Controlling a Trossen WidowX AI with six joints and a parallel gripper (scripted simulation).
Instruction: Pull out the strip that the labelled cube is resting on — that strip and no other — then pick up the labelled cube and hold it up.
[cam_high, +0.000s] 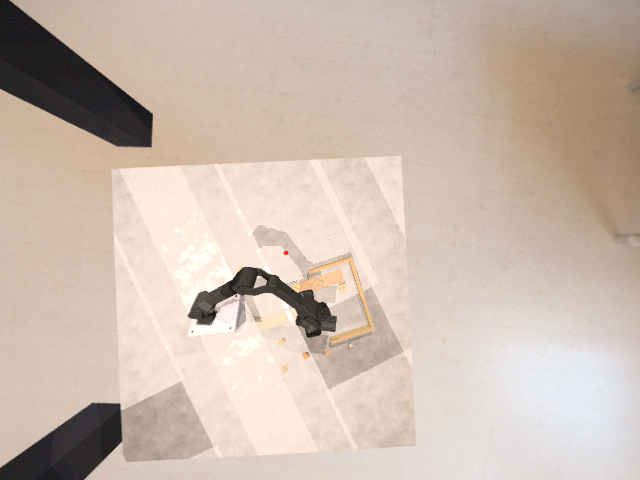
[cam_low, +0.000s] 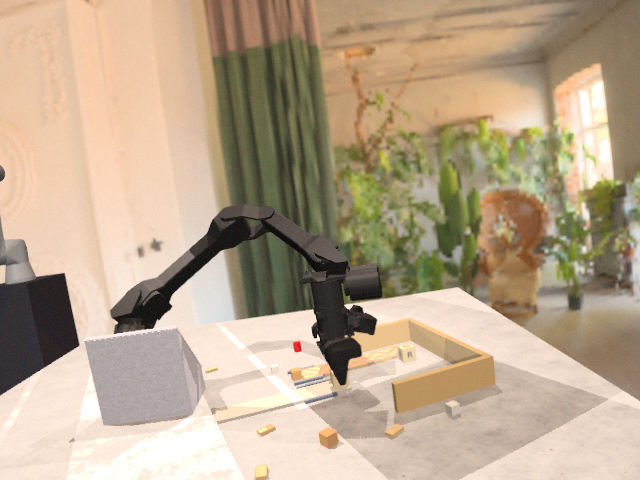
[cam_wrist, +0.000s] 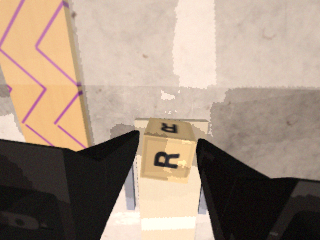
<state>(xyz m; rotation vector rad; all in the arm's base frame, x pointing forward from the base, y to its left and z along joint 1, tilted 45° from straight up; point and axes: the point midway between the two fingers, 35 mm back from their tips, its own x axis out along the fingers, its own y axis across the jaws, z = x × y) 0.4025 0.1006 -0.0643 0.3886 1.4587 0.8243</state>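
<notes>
A wooden cube marked R (cam_wrist: 166, 159) (cam_low: 334, 382) rests near the far end of a plain pale strip (cam_wrist: 167, 205) (cam_low: 268, 403) (cam_high: 273, 320). My gripper (cam_wrist: 168, 140) (cam_low: 342, 383) is partly open and low over that end, with one fingertip close beside each side of the cube. Thin gaps seem to show beside the cube; contact is not clear. A zigzag-patterned strip (cam_wrist: 45, 75) (cam_low: 379, 357) (cam_high: 323, 281) lies to the left in the wrist view. Another cube marked R (cam_low: 406, 352) (cam_high: 342, 287) stands at its far end.
A three-sided wooden wall (cam_low: 444, 384) (cam_high: 362, 294) surrounds the far side. Blue-grey rails (cam_wrist: 130, 187) (cam_low: 321, 397) flank the strips. An orange cube (cam_low: 327, 437) (cam_high: 305, 355), a pale cube (cam_low: 452, 408) (cam_high: 350, 345), a red piece (cam_low: 296, 346) (cam_high: 285, 253) and small wooden pieces lie around.
</notes>
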